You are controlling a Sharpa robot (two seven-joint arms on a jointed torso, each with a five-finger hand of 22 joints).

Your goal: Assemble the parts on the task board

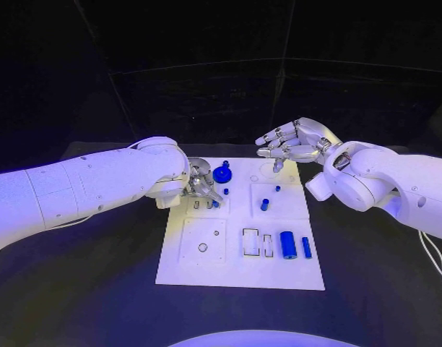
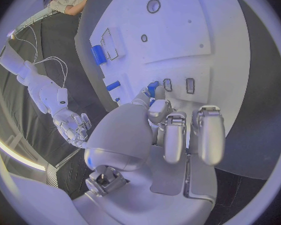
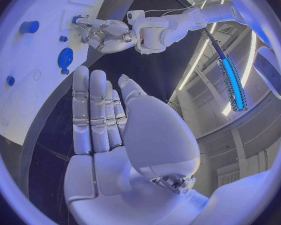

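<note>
The left hand (image 1: 200,189) is low over the far left part of the task board (image 1: 240,275), and its fingers (image 2: 173,135) are curled down around a small blue part (image 2: 152,89). From the left wrist view the part seems pinched between the thumb and a finger, with its long axis nearly upright, pointing down to the board; I judge that the hand holds it, but the contact itself is partly hidden. The blue gear (image 1: 222,173) stands just beside this hand, on the side further from the robot. The right hand (image 1: 296,143) hovers above the far right corner of the board, with fingers straight and close together, holding nothing. Two blue cylinders (image 1: 287,244) lie near the right edge of the board, on the bench side closer to the robot, long axes pointing away from it. The left hand is clearly nearer to the work, so the coming move probably depends on lowering the part straight down into its seat.
</note>
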